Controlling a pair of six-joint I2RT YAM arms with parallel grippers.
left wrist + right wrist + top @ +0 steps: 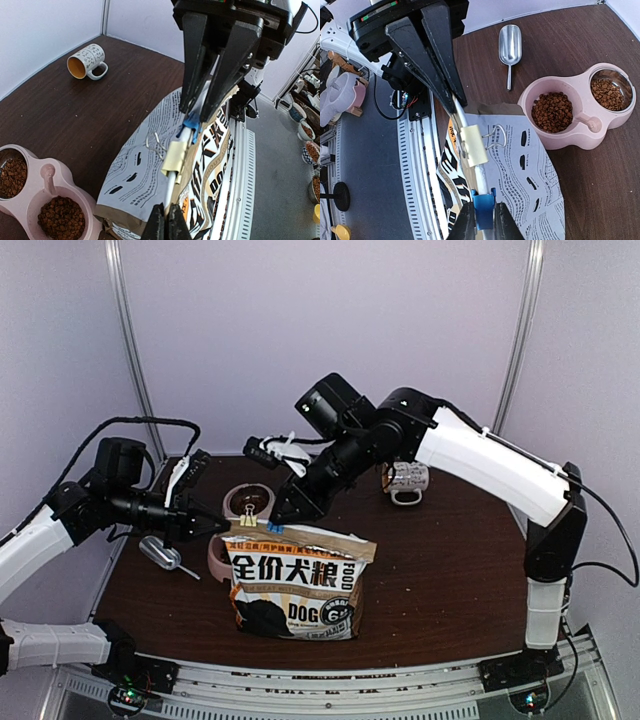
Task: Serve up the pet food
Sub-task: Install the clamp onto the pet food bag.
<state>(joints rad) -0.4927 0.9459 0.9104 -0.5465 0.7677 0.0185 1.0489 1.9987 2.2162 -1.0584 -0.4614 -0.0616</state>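
Left of the dog-food bag (298, 585) lies a metal scoop (160, 553). The left gripper (222, 526) has its fingers pressed together on the left end of the bag's folded top. Behind the bag's left half stands a pink double bowl (570, 137). The overhead view half hides it, but both wrist views show pet food (552, 111) in its two wells. On the fold sits a beige clip (175, 155), then a blue clip (482, 202) pinched by the right gripper (281, 516). A mug (405, 480) stands behind the bag's right, well apart.

One bag (300, 585), two clips (474, 145), bowl (570, 142), scoop (510, 44), mug (88, 61).
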